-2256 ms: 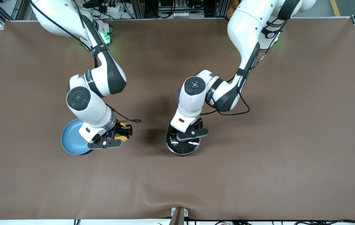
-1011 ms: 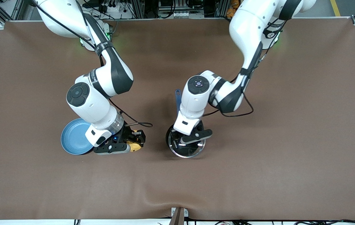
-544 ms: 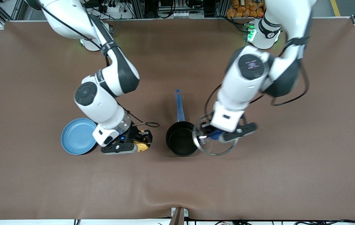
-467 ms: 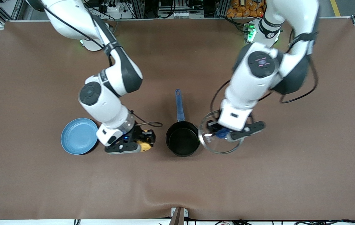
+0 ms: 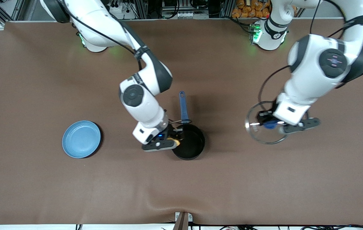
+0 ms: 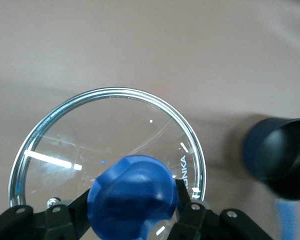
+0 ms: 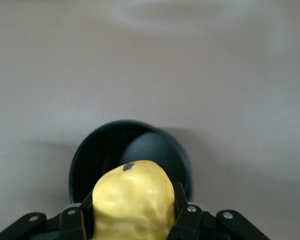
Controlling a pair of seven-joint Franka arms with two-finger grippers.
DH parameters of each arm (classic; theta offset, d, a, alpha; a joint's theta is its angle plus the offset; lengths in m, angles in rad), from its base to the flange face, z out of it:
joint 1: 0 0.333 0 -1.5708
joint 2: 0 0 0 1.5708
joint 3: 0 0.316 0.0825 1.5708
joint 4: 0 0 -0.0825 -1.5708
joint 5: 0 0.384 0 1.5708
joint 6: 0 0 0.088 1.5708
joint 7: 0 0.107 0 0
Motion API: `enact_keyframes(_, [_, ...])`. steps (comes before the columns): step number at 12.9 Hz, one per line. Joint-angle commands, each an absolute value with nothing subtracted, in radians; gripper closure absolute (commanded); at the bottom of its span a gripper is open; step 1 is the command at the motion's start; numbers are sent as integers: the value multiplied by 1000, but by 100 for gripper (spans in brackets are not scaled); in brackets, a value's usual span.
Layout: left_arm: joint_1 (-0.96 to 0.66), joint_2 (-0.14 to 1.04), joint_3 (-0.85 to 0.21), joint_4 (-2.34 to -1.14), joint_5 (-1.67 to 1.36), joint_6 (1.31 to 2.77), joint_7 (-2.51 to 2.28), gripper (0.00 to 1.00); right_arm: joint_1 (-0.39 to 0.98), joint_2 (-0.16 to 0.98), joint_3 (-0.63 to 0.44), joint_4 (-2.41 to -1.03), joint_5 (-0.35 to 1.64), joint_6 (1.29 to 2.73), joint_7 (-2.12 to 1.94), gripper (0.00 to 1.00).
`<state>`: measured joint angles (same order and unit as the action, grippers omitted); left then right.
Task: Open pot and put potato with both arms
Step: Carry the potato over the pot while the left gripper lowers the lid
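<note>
The pot (image 5: 188, 142) is sitting uncovered on the brown table (image 5: 40, 191), its black interior showing and its straight blue handle (image 5: 183, 107) pointing toward the robots' bases. The right gripper (image 5: 172, 140) is hanging over the pot's rim at the right arm's side, clamping the lumpy yellow potato (image 7: 134, 200). The left gripper (image 5: 269, 124) is gripping the blue knob (image 6: 133, 197) of the round glass lid (image 6: 110, 130), holding it over bare table well apart from the pot. A smooth light-blue plate (image 5: 81, 139) is lying toward the right arm's end.

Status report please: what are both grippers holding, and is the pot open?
Right gripper shut on potato, over pot rim. Left gripper shut on lid, off to the side. Pot open, nothing blocking.
</note>
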<state>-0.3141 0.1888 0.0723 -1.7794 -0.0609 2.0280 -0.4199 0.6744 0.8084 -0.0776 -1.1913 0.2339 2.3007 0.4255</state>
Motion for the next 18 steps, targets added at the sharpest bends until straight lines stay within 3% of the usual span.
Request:
enact_keyframes(1, [-209, 147, 61, -1886, -77, 2080, -251, 100, 701, 903, -104, -1071, 216, 2289, 443, 89])
enact_keyframes(6, [-126, 244, 63, -1992, -77, 2314, -129, 100, 732, 1003, -120, -1029, 212, 2382, 460, 89])
enact_keyframes(15, [-103, 451, 61, -1988, -77, 2526, -95, 100, 811, 1095, -179, -1029, 212, 2476, 502, 89])
enact_keyframes(16, [-103, 457, 61, -1987, -77, 2530, -92, 84, 815, 1100, -181, -1031, 212, 2482, 509, 89])
enact_keyframes(17, [-104, 463, 61, -1983, -77, 2533, -84, 37, 815, 1103, -181, -1029, 212, 2490, 514, 89])
enact_keyframes(18, [-106, 463, 60, -1983, -77, 2533, -83, 36, 815, 1103, -181, -1029, 213, 2491, 514, 88])
